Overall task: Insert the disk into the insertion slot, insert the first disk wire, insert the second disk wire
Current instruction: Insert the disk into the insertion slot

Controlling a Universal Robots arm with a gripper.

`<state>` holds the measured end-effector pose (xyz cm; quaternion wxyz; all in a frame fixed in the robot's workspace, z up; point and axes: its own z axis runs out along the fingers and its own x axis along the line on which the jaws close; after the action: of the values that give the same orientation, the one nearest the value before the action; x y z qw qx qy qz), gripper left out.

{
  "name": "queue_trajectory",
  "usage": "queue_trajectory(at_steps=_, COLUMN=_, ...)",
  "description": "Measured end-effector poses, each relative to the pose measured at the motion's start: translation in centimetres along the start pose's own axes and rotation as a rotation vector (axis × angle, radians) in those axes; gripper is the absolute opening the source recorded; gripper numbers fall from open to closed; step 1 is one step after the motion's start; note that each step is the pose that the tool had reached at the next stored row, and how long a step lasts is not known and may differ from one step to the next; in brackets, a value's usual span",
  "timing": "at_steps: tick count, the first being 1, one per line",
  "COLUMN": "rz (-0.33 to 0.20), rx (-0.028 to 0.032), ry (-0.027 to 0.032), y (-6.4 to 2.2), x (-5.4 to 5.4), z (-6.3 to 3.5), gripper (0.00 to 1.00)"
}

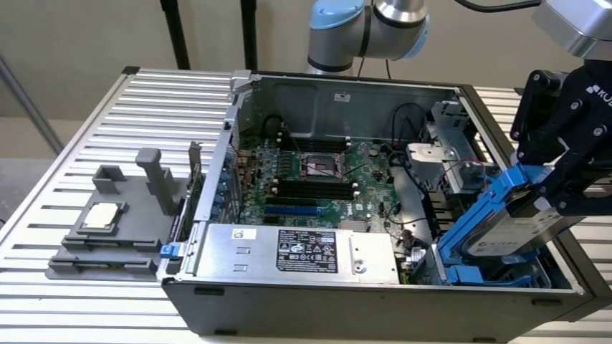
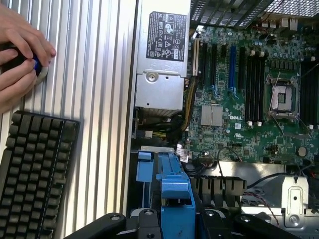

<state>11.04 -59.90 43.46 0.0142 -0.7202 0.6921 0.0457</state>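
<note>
Disk [image 1: 512, 233], white label facing up, hangs tilted at about four o'clock in the exterior view. It is clipped into a bright blue carrier frame [image 1: 469, 222], with its raised end toward two o'clock and its lower end dipping toward seven o'clock into the front corner of the open computer case [image 1: 383, 297]. The black gripper [image 1: 560, 193] pinches the raised end, its fingers pressed against the sides of the carrier. In the wrist view the same gripper [image 2: 177, 221] has the blue frame [image 2: 174, 191] clamped between its dark fingers [image 2: 144, 221]. The insertion slot [image 1: 474, 276], a grey bay with blue rails, lies directly under the disk's lower end. The disk is not lying flat in it, and whether the lower edge touches the rails or hangs just clear I cannot tell. At nine o'clock from the slot, along the case's front wall, sits a silver box with a black label [image 1: 297, 251]. The green motherboard [image 1: 316, 172] lies beyond that box at about twelve o'clock. Outside the case, at nine o'clock in the exterior view, a grey fixture [image 1: 143, 193] stands on the slatted table [image 1: 57, 315]. In the wrist view a person's hands [image 2: 20, 55] close round a small dark object beside a black keyboard [image 2: 35, 174].
</note>
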Motion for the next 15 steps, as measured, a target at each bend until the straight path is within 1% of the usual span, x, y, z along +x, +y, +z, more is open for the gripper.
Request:
queue_trajectory(at_steps=5, rz=-0.001, rx=0.0042, ry=-0.0040, y=0.01, x=0.17, z=0.41, gripper=0.33)
queue_trajectory(at_steps=7, rz=-0.001, rx=0.0055, ry=-0.0065, y=-0.01, x=0.22, z=0.64, gripper=0.33)
queue_trajectory(at_steps=11, rz=-0.001, rx=0.0058, ry=-0.0077, y=-0.03, x=0.30, z=0.83, gripper=0.33)
queue_trajectory(at_steps=15, rz=-0.001, rx=0.0057, ry=-0.0078, y=-0.03, x=0.30, z=0.82, gripper=0.33)
